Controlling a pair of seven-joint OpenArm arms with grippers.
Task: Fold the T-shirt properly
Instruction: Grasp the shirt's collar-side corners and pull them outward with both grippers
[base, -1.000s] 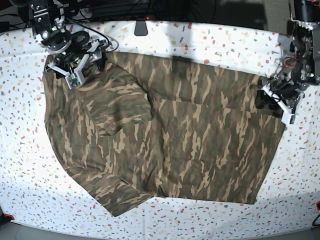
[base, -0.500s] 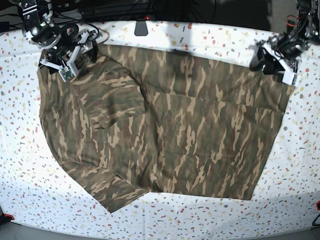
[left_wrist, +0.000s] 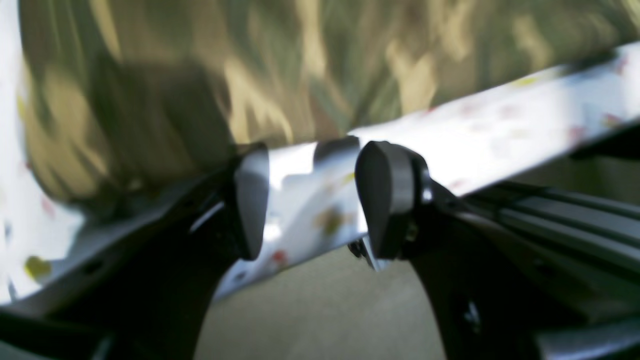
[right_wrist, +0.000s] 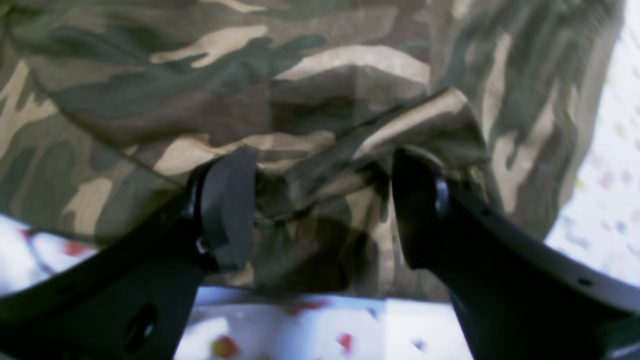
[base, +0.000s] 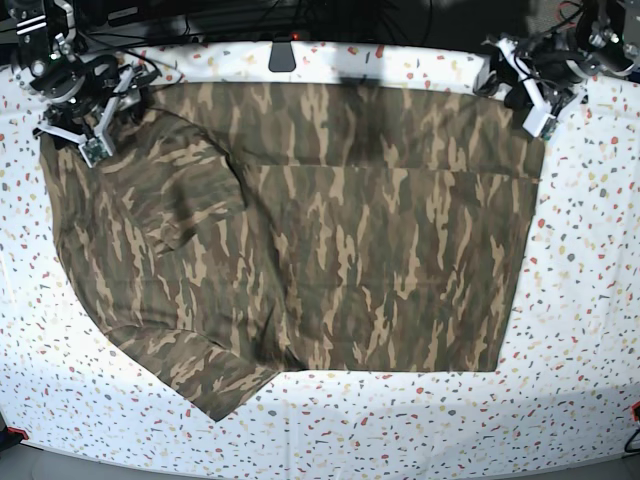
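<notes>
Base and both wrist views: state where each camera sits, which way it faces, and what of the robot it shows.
Base: overhead, looking down on the T-shirt spread on the speckled table; both arms at the far corners.
Left wrist: on the left gripper, facing the shirt's edge and table edge; jaws open.
Right wrist: on the right gripper, facing bunched shirt cloth; jaws open.
Shared: the T-shirt and table appear in all three.

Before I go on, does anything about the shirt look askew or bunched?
Mostly flat, but the T-shirt is uneven on the base view's left: one sleeve is folded over the body, the other sticks out at the lower left corner. Cloth also puckers between the open right gripper's fingers. No damage visible.
</notes>
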